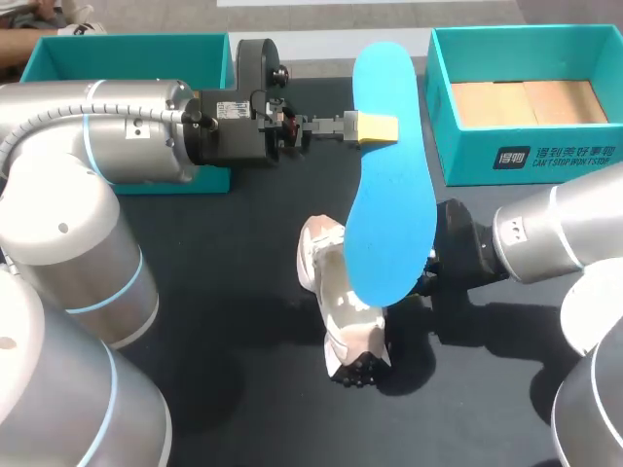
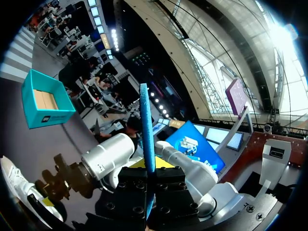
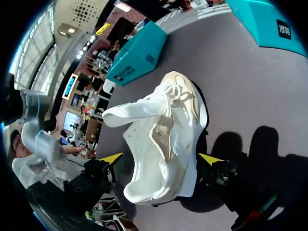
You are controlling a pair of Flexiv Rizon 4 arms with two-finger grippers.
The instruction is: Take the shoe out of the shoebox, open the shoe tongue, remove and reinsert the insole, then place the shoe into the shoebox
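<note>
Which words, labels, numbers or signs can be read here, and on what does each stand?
Front wall of the right shoebox: white logo and two lines of print, too small to read surely.
White label on the left arm: too blurred to read.
No print shows on the insole or the shoe.

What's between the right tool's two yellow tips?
The white lace-up shoe, gripped at both sides by the right tool, tongue pulled out; right wrist view shows it. The flat blue insole is up in the left tool, seen in head view.
</note>
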